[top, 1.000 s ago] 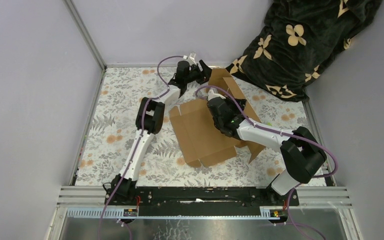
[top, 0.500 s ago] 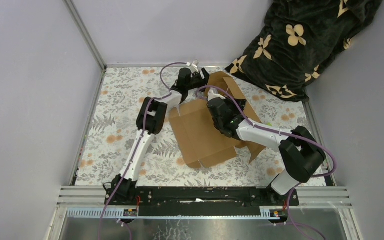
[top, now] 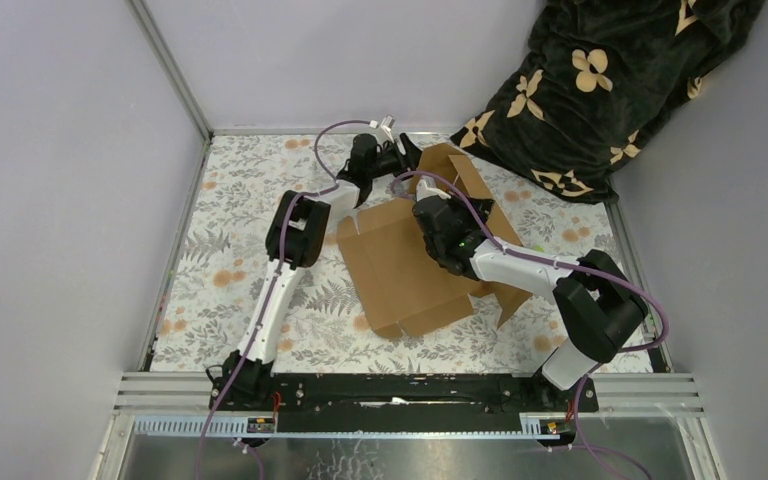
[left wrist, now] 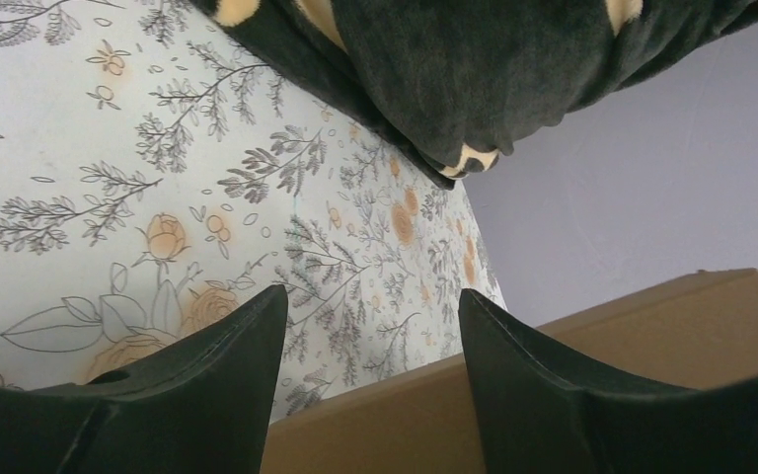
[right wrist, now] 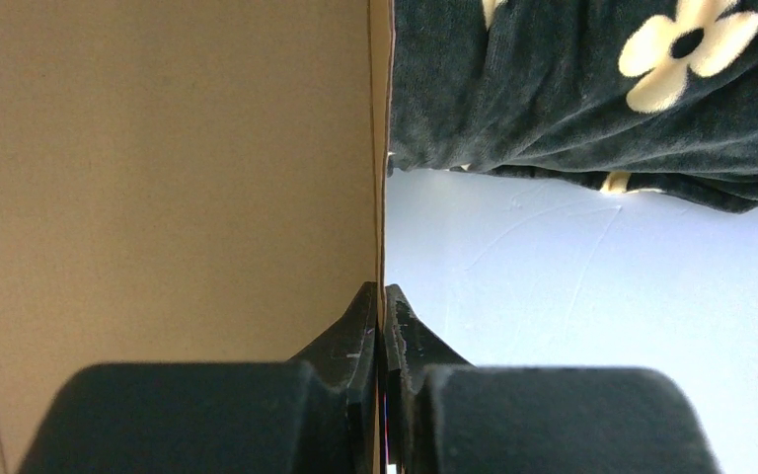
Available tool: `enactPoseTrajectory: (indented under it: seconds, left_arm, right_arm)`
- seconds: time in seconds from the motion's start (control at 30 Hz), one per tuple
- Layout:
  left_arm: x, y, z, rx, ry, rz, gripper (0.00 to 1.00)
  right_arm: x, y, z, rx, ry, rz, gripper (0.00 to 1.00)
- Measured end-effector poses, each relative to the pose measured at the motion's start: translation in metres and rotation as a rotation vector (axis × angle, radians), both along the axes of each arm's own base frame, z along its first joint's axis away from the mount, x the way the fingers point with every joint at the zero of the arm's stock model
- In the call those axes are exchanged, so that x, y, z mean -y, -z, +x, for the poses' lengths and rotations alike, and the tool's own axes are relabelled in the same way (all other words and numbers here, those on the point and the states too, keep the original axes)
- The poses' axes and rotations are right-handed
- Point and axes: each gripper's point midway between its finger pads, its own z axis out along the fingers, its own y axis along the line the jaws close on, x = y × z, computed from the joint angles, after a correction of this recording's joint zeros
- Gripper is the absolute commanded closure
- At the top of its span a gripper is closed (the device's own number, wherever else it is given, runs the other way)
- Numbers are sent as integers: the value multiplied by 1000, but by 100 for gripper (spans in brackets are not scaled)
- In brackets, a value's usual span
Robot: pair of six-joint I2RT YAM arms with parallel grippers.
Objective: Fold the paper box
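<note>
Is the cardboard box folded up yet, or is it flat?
Only partly folded: most of the paper box lies flat, but its right side wall stands up, pinched edge-on by the right gripper.

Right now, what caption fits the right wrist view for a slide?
Right pincer shut on the edge of the paper box, dark flowered blanket behind.

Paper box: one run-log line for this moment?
paper box: base flat, right side panel raised | right tool: shut on panel edge | left tool: open beside panel, holding nothing

Box (top: 405, 270) on table (top: 220, 250); left hand (top: 405, 158) at its 12 o'clock flap, right hand (top: 425, 205) seemingly pinching its 1 o'clock wall.
</note>
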Motion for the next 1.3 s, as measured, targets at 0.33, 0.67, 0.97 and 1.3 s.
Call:
enactPoseTrajectory:
  seconds: [0.33, 0.67, 0.97, 1.3]
  left_arm:
    - [4, -17, -16, 25, 20, -8, 30]
    - [18, -20, -26, 39, 53, -5, 30]
    - [21, -23, -29, 56, 66, 0, 30]
    - [31, -41, -31, 101, 99, -4, 30]
  right_arm:
    - [3, 3, -1, 2, 19, -16, 100]
    - [5, 5, -3, 13, 33, -8, 100]
    - [11, 9, -1, 31, 60, 36, 100]
    - [23, 38, -1, -5, 80, 89, 100]
